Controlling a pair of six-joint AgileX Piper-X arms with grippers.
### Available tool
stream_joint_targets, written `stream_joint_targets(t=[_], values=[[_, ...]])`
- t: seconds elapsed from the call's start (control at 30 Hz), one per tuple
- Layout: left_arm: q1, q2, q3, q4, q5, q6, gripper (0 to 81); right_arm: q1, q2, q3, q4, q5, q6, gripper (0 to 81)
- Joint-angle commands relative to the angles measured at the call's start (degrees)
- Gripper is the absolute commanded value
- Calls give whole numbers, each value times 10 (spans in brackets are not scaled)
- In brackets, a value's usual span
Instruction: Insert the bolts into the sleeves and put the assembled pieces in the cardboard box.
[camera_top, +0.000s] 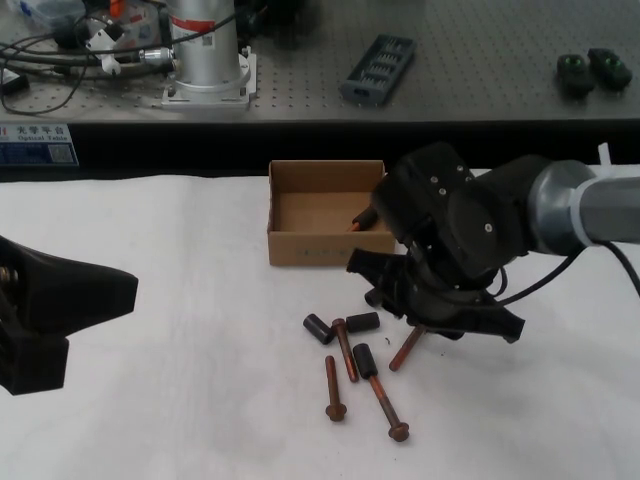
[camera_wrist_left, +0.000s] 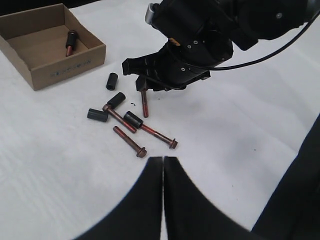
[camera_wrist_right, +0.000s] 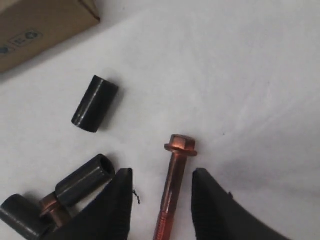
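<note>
Reading the high view first: the right hand (camera_top: 408, 328) sits low over the parts pile, just in front of the cardboard box (camera_top: 300, 245) on the white counter (camera_top: 180, 400). The straddled bolt (camera_top: 406, 349) pokes out from under it. The left hand (camera_top: 125, 288) is well apart, at the far left edge. One assembled piece (camera_top: 361, 219) lies inside the box. Beside the right hand are a loose sleeve (camera_top: 318, 327), a bare bolt (camera_top: 332, 388) and a sleeved bolt (camera_top: 382, 395) with the sleeve on its tip end.

Left wrist view: left hand (camera_wrist_left: 163, 162) has its fingers pressed together with nothing between them, over bare counter near the pile. Right hand (camera_wrist_left: 143, 89) stands over the straddled bolt (camera_wrist_left: 144, 105). A second sleeve (camera_wrist_left: 111, 81) lies between the pile and the box. A third sleeve (camera_wrist_left: 116, 100) touches the head of a fourth bolt (camera_wrist_left: 121, 120).

Right wrist view: right hand (camera_wrist_right: 162, 175) is narrowly open, one finger each side of the straddled bolt (camera_wrist_right: 172, 185), with a small gap on both sides, so not clamped. The bolt lies flat, its head pointing away from the hand. The second sleeve (camera_wrist_right: 95, 103) lies just beyond the head, and a box corner (camera_wrist_right: 40, 25) is behind it.
</note>
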Motion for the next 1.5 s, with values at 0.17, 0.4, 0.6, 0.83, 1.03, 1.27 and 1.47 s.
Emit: stream_joint_targets(t=[0.17, 0.4, 0.6, 0.83, 1.03, 1.27, 1.47], values=[[1, -4, -1, 2, 0, -6, 7, -23, 1, 1, -13, 3, 5, 295], [1, -3, -1, 0, 0, -2, 7, -24, 11, 1, -39, -37, 30, 295], [1, -3, -1, 0, 0, -2, 7, -16, 19, 1, -9, -60, 39, 295], [1, -3, -1, 0, 0, -1, 7, -16, 19, 1, 12, -60, 39, 295], [1, -3, -1, -1, 0, -1, 7, -16, 24, 1, -6, -60, 52, 295], [1, -3, -1, -3, 0, -1, 7, -16, 35, 1, -8, -61, 57, 295], [1, -3, -1, -3, 0, -1, 7, -16, 48, 1, -22, -75, 75, 295]])
